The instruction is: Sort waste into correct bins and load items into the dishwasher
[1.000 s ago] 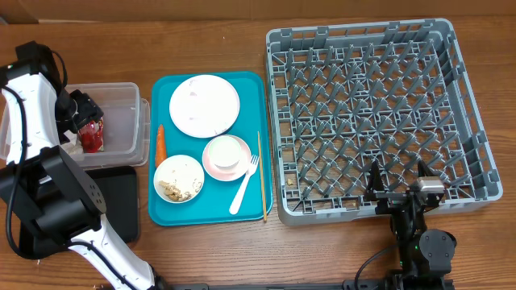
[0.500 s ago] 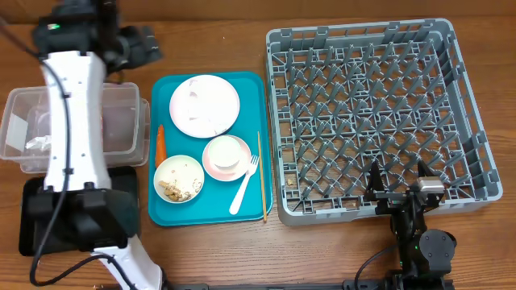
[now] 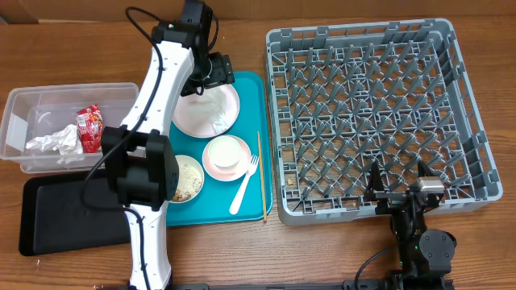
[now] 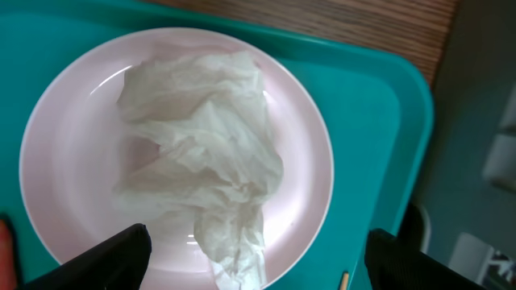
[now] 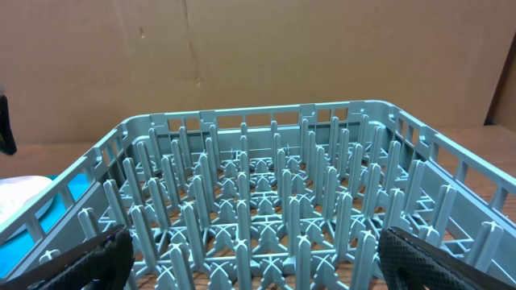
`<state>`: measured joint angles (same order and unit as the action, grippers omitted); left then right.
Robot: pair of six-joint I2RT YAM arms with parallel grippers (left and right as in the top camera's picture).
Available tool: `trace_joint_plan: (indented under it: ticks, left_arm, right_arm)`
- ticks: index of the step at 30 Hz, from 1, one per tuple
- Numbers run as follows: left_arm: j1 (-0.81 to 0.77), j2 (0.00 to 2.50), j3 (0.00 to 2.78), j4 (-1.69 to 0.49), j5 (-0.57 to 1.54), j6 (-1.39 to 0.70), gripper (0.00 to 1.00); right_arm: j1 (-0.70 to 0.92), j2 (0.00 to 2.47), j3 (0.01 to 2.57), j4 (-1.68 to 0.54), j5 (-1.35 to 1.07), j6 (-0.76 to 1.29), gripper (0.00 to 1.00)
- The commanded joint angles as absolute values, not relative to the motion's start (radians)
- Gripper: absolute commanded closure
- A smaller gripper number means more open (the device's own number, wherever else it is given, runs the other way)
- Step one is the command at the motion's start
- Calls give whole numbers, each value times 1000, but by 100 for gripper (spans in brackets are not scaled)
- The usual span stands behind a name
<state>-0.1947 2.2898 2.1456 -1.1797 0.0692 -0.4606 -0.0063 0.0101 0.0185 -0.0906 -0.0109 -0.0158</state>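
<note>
Crumpled white paper point(image 4: 201, 153) lies on the pale pink plate point(image 4: 72, 105) at the far end of the teal tray point(image 4: 363, 89), and we have our left gripper point(image 4: 258, 258) hanging just above it, jaws spread wide to either side and gripping nothing. Another paper wad point(image 3: 52, 142) and the red-and-white wrapper point(image 3: 90, 129) lie in the clear tub point(image 3: 20, 105) at the left of the bench point(image 3: 242, 258), with the black tray point(image 3: 72, 217) right in front of it. Our right gripper point(image 3: 397, 180) sits at the near wall of the grey dish rack point(image 3: 363, 105), jaws fully apart and empty, while the bowl of food scraps point(image 3: 189, 179), white fork point(image 3: 244, 189) and chopstick point(image 3: 261, 177) lie on the teal tray.
</note>
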Motion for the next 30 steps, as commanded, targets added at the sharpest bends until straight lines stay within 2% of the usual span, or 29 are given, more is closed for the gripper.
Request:
trace_joint_plan:
  ticks: [1,9,11,14,16,18,19,20,21,22,30]
  left_arm:
    - [-190,2348,2155,-1177,28,-542,14]
    - [-191,2441,2155,-1180,3,-599,9]
    - [-191,2454,2155,-1180,-11,-599,11]
    - [-191,2476,2155,-1180,-11,-599,19]
    - [-191,2480,2155,-1180,-11,-599,28]
    - [-191,2476,2157,-1177,-11,-599,46]
    - [-189,2473,2159,-1177,-10,-599,62]
    - [-189,2471,2162,-1182,-10,-598,71]
    - [-189,2464,2175,-1202,-9,-598,87]
    - [-189,2447,2206,-1228,-10,-573,96]
    - [-160,2291,2490,-1416,-121,-508,96]
  right_arm:
    - [-9,3,8,-84,-1,-19,0]
    - [-9,3,8,-84,-1,-19,0]
    - [-9,3,8,-84,-1,-19,0]
    - [-9,3,8,-84,-1,-19,0]
    - [-9,3,8,-84,-1,-19,0]
    - [-9,3,8,-84,-1,-19,0]
    - [-9,3,8,-84,-1,-19,0]
    - [-9,3,8,-84,-1,-19,0]
    - [-9,3,8,-84,-1,-19,0]
    - [-9,3,8,-84,-1,-19,0]
    - [-9,3,8,-84,-1,-19,0]
